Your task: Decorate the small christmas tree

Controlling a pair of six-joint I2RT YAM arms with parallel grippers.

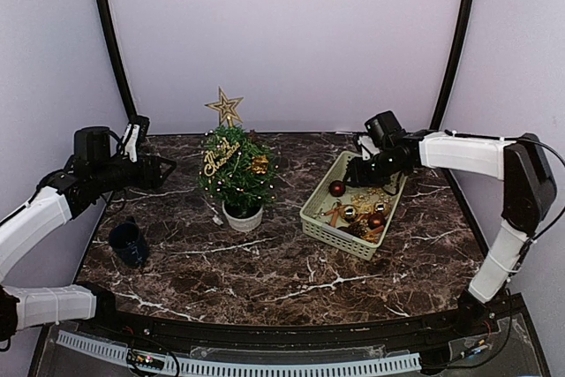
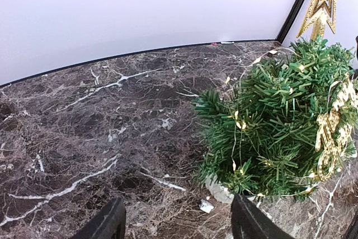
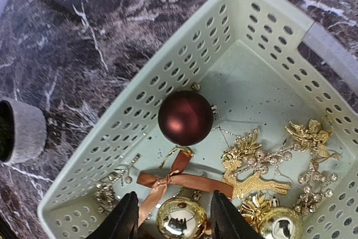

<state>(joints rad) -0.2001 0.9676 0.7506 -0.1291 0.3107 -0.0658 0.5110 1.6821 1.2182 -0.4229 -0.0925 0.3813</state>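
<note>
The small christmas tree (image 1: 237, 169) stands in a white pot (image 1: 243, 216) at centre left, with a gold star (image 1: 226, 107), a gold script sign and a gold bauble on it. It also shows in the left wrist view (image 2: 279, 121). My left gripper (image 2: 176, 222) is open and empty, hovering left of the tree. My right gripper (image 3: 173, 216) is open over the beige basket (image 3: 140, 99), its fingers above a gold bauble (image 3: 180, 219). A dark red bauble (image 3: 185, 117), a copper ribbon bow (image 3: 179, 180) and a gold reindeer (image 3: 251, 174) lie in the basket.
A dark blue mug (image 1: 129, 243) stands at the left front of the marble table (image 1: 291, 262). The basket (image 1: 318, 209) sits right of the tree and holds several more gold ornaments. A small white scrap (image 2: 206, 206) lies by the pot.
</note>
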